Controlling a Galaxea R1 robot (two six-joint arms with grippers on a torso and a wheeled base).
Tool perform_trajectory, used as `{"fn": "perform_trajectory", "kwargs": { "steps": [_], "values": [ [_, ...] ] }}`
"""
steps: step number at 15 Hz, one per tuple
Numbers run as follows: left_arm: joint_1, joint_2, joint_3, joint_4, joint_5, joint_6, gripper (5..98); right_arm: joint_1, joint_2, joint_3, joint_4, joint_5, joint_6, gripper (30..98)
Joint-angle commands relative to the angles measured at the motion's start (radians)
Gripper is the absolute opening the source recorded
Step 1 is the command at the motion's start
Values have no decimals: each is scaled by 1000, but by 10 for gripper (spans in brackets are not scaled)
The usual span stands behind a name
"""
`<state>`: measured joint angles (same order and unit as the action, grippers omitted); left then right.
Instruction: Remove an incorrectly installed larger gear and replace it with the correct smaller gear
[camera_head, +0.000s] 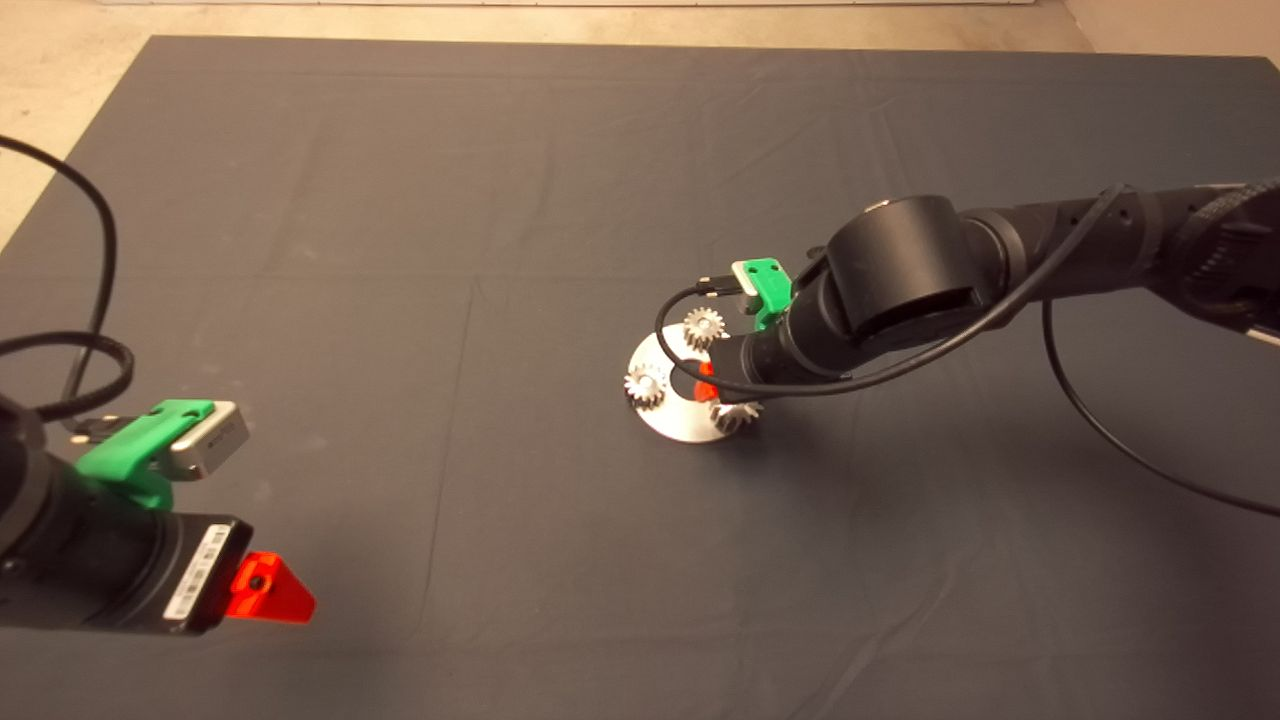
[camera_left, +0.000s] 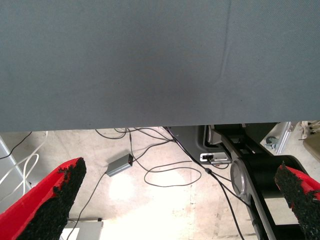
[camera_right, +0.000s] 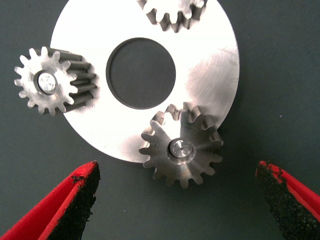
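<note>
A dark mat (camera_head: 420, 200) covers the table, creased in faint lines; pale floor (camera_head: 60, 60) shows beyond its far and left edges; directly on the mat lies a round silvery metal plate (camera_right: 210, 75) with a circular hole at its centre, through which the mat shows; three toothed gears stand on pins at the plate's rim, each overhanging its edge; the plate sits right of the mat's middle; in the left wrist view the mat's edge (camera_left: 100, 125) gives way to floor strewn with cables (camera_left: 170, 175).
</note>
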<state>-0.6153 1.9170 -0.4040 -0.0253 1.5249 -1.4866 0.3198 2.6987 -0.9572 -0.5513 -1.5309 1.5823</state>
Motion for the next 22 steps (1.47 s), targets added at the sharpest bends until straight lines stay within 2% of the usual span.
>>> {"fn": "perform_trajectory", "kwargs": {
  "steps": [1, 3, 10, 22],
  "values": [
    [-4, -2, 1, 2, 97, 3, 982, -30, 1, 3, -64, -118, 1, 832],
    [-4, -3, 1, 2, 95, 3, 982, -52, 0, 2, -90, -120, 1, 832],
    [-4, -5, 1, 2, 95, 5, 982, -48, -9, -35, -114, -121, -15, 832],
    [-4, -5, -1, 2, 97, 6, 982, -47, 2, -35, -119, -126, -19, 832]
  ]
}}
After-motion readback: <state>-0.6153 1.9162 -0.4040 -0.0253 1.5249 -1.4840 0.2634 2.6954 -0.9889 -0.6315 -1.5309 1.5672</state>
